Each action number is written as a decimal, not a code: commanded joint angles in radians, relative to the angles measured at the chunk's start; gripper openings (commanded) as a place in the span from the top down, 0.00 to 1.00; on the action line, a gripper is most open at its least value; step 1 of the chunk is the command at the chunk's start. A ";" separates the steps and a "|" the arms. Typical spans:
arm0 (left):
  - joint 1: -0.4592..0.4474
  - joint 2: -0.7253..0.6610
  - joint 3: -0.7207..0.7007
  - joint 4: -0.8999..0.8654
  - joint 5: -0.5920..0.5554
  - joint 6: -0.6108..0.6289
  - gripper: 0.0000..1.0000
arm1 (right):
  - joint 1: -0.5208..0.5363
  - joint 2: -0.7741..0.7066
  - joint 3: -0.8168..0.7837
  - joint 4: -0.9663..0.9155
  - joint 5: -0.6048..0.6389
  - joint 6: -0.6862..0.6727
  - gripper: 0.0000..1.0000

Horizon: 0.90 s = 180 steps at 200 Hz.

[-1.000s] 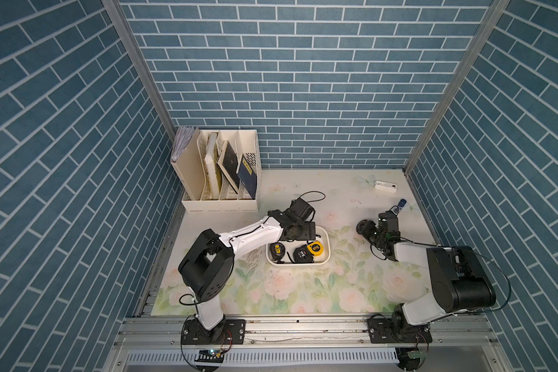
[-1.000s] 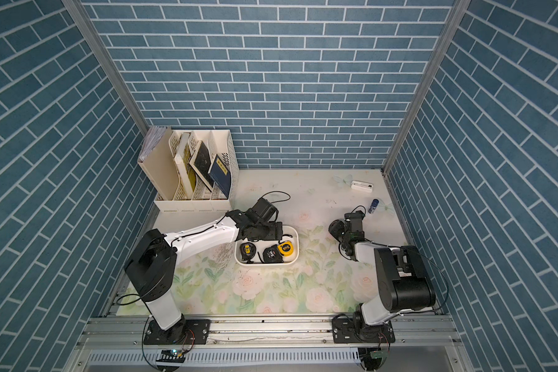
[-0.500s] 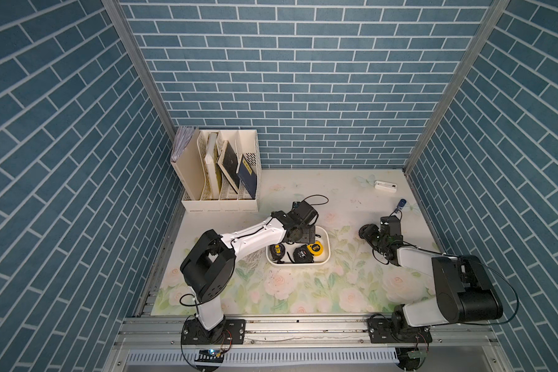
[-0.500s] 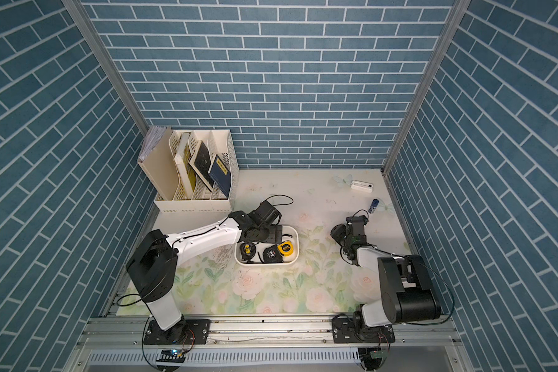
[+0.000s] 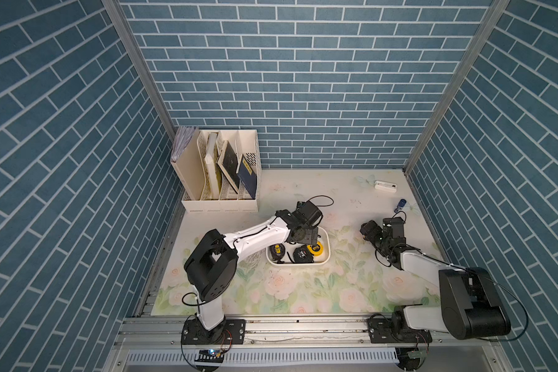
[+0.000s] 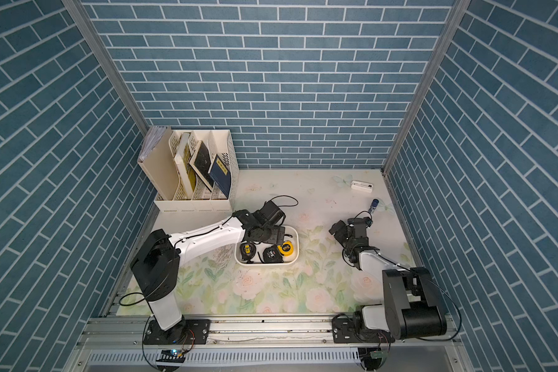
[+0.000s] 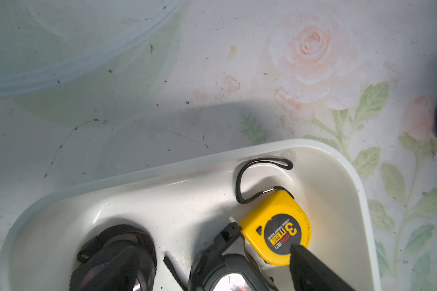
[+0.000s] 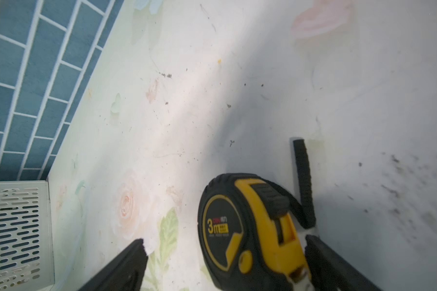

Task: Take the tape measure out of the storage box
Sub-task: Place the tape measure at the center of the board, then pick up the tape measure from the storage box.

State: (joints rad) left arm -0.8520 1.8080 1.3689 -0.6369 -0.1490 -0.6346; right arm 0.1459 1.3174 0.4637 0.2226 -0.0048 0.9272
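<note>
Yellow tape measure [image 7: 275, 226] (reads "3m"), storage box [image 7: 187, 199]

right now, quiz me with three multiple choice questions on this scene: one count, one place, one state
1. How many tape measures lie in the storage box?
A one
B three
C five

2. Where is the black-and-yellow tape measure by the right end effector?
A in the storage box
B in the file organiser
C on the table mat

3. How do the right end effector's jaws stand?
A open
B shut on that tape measure
C shut on nothing

Answers:
1 B: a yellow tape measure and two black tape measures lie in it.
2 C: it rests on the mat, between the fingers.
3 A: the fingers stand wide apart, with a clear gap beside the case.
</note>
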 commanded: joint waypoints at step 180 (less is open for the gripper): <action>-0.070 0.091 0.039 -0.189 0.088 0.132 0.01 | 0.048 -0.266 0.024 -0.180 0.217 -0.140 0.00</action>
State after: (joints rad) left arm -0.9169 1.8694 1.3800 -0.7700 -0.0875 -0.5457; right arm 0.1898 1.0332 0.4644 0.0319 0.2024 0.8108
